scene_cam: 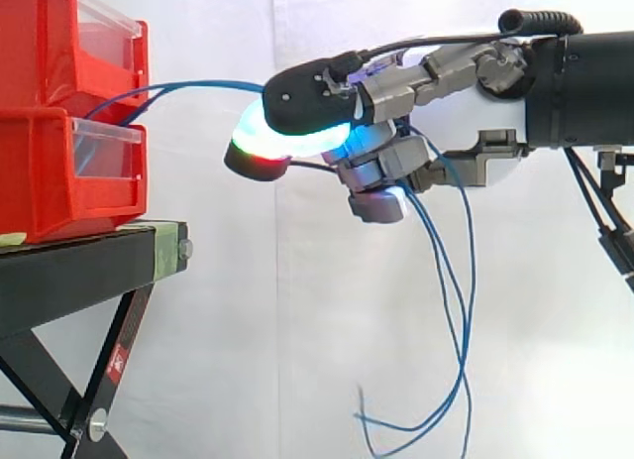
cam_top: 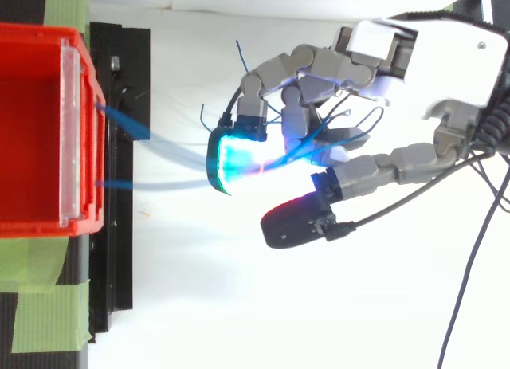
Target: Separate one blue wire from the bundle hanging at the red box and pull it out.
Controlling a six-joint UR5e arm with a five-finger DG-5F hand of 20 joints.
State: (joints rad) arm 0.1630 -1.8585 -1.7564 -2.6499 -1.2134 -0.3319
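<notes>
Blue thin wires (scene_cam: 198, 83) arch out from between the two stacked red plastic bins (scene_cam: 40, 172) and run across open air into the robot's hand. Beyond the hand, their loose lengths hang well down in front of the white curtain (scene_cam: 248, 330). The bins sit on a black metal stand (scene_cam: 69, 256), which has strips of green tape (cam_top: 48, 321) on it in the top view.

The black arm (scene_cam: 584, 82) reaches in level from the right, at about the height of the upper bin. The grey, jointed hand (cam_top: 358, 66) points towards the bins but is well clear of them.

Its fingers are curled inwards, and the glowing cyan-green pads (scene_cam: 292, 137) are not yet closed on a wire. A black-tipped digit lies across the top.

The grasp appears not yet to be made and the pull not begun, judging by the gap between the pads. From above, two blurred blue strands lead from the bin front (cam_top: 72, 130) to the pads, so I cannot tell whether only one wire has been separated. The wires are still anchored at the bins, so drawing one fully out remains to be done.
</notes>
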